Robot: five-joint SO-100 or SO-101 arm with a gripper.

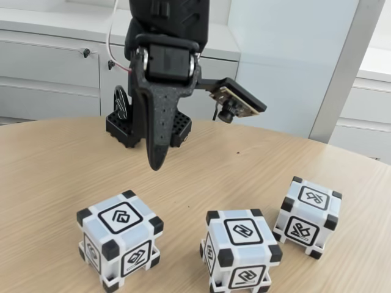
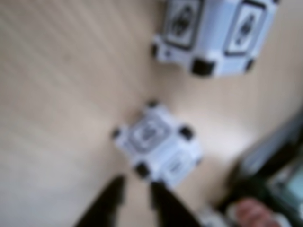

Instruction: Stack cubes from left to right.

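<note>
So the three cubes sit apart on the wooden table (image 1: 55,165), none stacked yet. In the fixed view they form a loose row: the left cube (image 1: 120,240) near the camera, the middle cube (image 1: 241,249) beside it with a clear lane between, and the right cube (image 1: 307,217) close to the middle one and set a little further back. Each rests flat, a glyph face up, which leaves their side faces free for a pinch.

The gripper (image 1: 157,160) hangs above the table behind the row, over the gap between the left and middle cubes, touching nothing. In the fixed view its fingers overlap into one dark point, but the wrist view shows two tips (image 2: 137,198) with a narrow slit between them: slightly parted and holding nothing. That view is blurred; two cubes show in it, one (image 2: 156,144) just ahead of the tips, another (image 2: 215,35) near the top edge.

There is open table all round the left cube. The middle and right cubes stand closer together, so fingers going between them would have less room. A black perforated block (image 1: 125,129) sits behind the arm, well clear. The table's curved far edge is distant from the cubes.
</note>
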